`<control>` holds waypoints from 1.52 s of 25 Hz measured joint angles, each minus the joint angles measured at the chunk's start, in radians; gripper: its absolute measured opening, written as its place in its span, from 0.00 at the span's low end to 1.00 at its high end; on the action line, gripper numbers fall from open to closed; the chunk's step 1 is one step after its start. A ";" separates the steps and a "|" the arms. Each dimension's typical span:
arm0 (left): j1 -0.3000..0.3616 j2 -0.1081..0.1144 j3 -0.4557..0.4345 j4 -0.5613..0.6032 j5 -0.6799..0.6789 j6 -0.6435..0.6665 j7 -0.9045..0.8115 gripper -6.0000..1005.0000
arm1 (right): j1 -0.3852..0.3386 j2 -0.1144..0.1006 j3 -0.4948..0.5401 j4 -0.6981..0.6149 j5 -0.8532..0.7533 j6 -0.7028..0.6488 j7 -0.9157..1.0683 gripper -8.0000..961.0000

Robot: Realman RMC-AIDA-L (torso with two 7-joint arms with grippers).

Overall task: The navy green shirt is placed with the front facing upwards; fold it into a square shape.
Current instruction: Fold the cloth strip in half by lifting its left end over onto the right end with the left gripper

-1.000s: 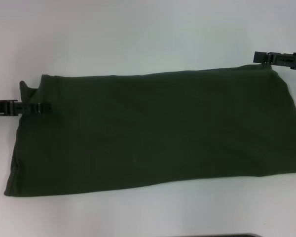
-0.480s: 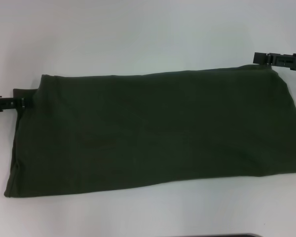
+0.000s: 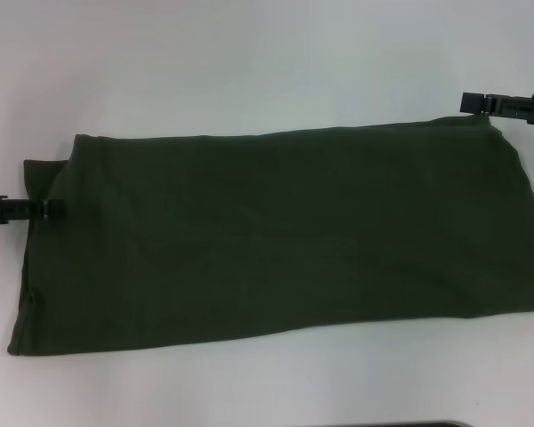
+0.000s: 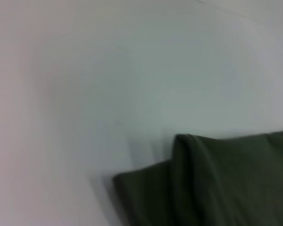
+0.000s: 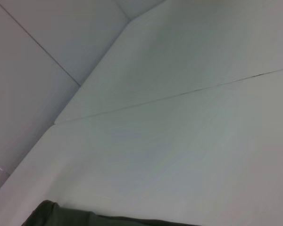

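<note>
My left end effector (image 3: 46,210) sits at the left edge of the shirt (image 3: 276,231), its tip touching the cloth; I cannot tell whether it is clenched or released. The shirt lies flat on the white worktop (image 3: 249,62), folded into a long band with plain green facing up and a second layer showing at its left end. My right end effector (image 3: 470,103) rests at the shirt's far right corner; its grip state cannot be determined either.

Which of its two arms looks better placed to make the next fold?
Probably the left: the left gripper sits at the shirt's short left edge, while the right gripper is just past its far right corner.
</note>
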 joint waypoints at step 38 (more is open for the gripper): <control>-0.023 -0.007 0.048 0.014 0.033 0.031 0.000 0.80 | -0.003 0.006 0.000 -0.004 -0.006 -0.002 0.000 0.98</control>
